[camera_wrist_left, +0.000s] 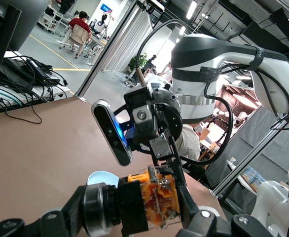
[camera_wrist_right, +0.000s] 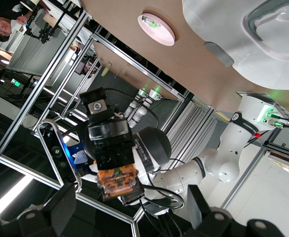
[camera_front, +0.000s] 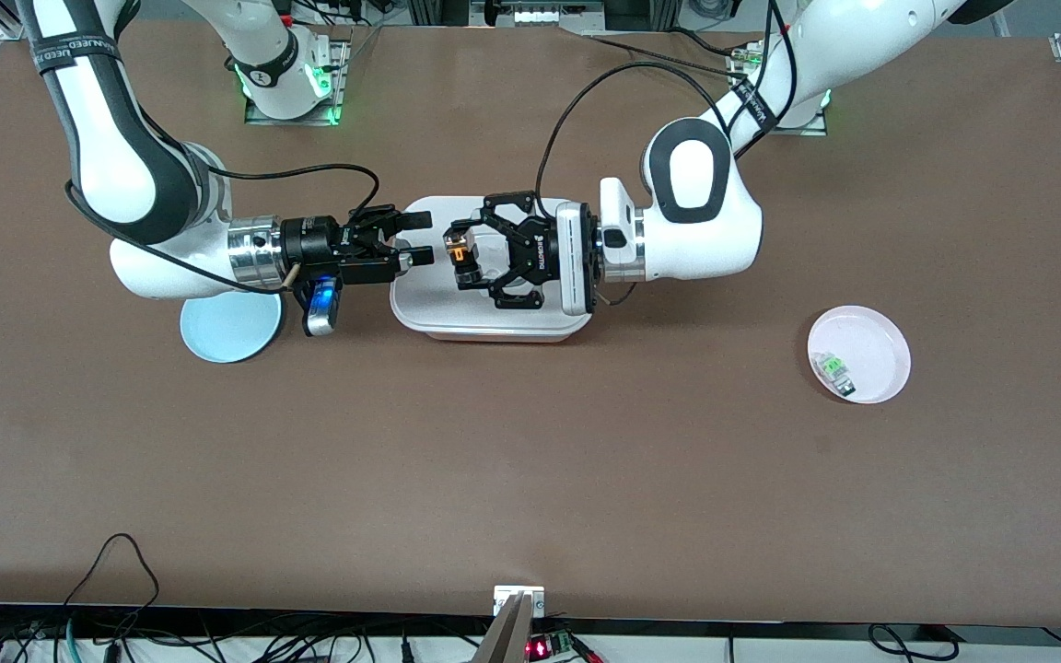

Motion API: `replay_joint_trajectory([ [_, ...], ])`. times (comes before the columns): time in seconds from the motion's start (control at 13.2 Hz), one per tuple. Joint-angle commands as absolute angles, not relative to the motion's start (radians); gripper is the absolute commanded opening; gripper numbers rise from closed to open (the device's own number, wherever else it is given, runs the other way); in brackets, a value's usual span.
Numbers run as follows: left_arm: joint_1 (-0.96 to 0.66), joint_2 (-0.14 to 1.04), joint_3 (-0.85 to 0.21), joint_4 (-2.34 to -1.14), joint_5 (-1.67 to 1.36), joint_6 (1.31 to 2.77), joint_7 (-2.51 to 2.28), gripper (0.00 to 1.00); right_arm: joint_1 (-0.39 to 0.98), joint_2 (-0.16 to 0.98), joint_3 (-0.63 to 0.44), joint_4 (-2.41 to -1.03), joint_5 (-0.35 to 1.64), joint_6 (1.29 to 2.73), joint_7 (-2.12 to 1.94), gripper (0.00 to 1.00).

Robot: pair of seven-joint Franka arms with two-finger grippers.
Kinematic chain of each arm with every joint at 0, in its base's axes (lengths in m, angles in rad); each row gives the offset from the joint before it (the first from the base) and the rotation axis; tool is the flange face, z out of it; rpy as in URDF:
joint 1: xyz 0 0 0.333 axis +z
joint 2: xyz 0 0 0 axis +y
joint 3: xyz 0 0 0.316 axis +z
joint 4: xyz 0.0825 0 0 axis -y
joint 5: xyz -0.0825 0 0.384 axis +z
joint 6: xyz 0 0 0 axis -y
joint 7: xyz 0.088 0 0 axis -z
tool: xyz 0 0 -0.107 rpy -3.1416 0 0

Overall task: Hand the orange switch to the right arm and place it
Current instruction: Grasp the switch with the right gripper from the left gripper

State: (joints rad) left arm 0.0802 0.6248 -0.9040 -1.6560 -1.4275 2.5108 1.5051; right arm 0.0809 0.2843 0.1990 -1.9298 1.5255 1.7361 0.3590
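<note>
1. Front view: the left gripper (camera_front: 459, 254) is closed on the orange switch (camera_front: 460, 252) and holds it in the air over the white tray (camera_front: 484, 324) in the middle of the table (camera_front: 530, 479). The right gripper (camera_front: 418, 241) hangs just beside it, over the edge of the tray toward the right arm's end, with its fingers spread apart and empty; its tips are close to the switch but do not touch it. A blue plate (camera_front: 228, 329) lies under the right arm's wrist. A pink plate (camera_front: 860, 354) lies toward the left arm's end of the table, and a small green-and-grey part (camera_front: 833, 370) rests on it. White writing stands on the black body of the left gripper and on the straps of both arms, but I cannot read it.

2. Left wrist view: the orange switch (camera_wrist_left: 152, 196) sits between the left gripper's closed fingers (camera_wrist_left: 194, 212), with its orange section and metal contacts showing. The right gripper (camera_wrist_left: 173, 160) points toward it from close by.

3. Right wrist view: the left gripper (camera_wrist_right: 116, 177) holds the orange switch (camera_wrist_right: 116, 181) in front of the spread fingers (camera_wrist_right: 60, 210) of the right gripper. The pink plate (camera_wrist_right: 156, 28) shows far off.
</note>
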Motion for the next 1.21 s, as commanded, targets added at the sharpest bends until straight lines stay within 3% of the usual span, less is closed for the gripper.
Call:
replay_joint_trajectory([
  [0.0,0.066,0.643,-0.902,-1.628,-1.454,2.517,1.540,0.00,0.077,0.281,0.212,-1.939,1.589,1.747,0.397,1.00],
  [1.14,0.067,0.643,-0.902,-1.628,-1.457,2.517,1.540,0.00,0.115,0.333,0.212,-1.934,1.683,1.758,0.319,1.00],
])
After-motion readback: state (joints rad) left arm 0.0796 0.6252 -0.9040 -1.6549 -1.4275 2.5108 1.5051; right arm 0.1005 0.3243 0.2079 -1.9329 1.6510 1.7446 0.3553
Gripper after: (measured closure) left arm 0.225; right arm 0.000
